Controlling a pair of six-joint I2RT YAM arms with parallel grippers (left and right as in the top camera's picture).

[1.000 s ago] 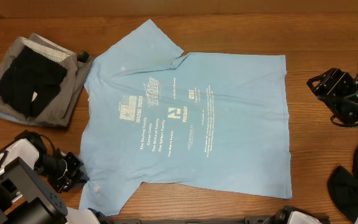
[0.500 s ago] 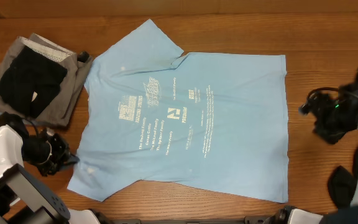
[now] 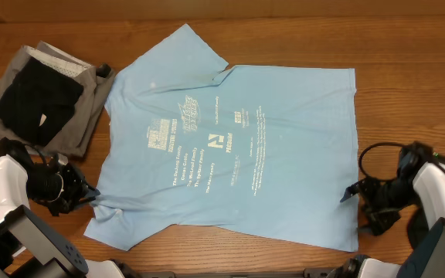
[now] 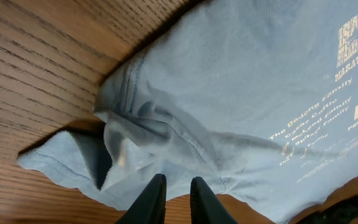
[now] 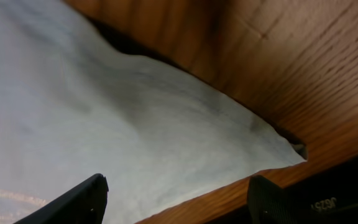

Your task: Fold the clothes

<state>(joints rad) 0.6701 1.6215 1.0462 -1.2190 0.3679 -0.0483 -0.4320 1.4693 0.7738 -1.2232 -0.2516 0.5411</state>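
Overhead view: two tools work at one light-blue T-shirt [image 3: 230,147] lying spread on the bench [image 3: 408,46].
The left tool [image 4: 174,182] is nearly closed above the bunched lower sleeve, its two fingers a little apart with no cloth between them. The right tool [image 5: 176,186] is released, its fingers wide apart over the near hem corner and grasping nothing. Just beside the shirt's upper sleeve sits one pile of two: one black garment [image 3: 37,100] on one grey garment [image 3: 76,127].
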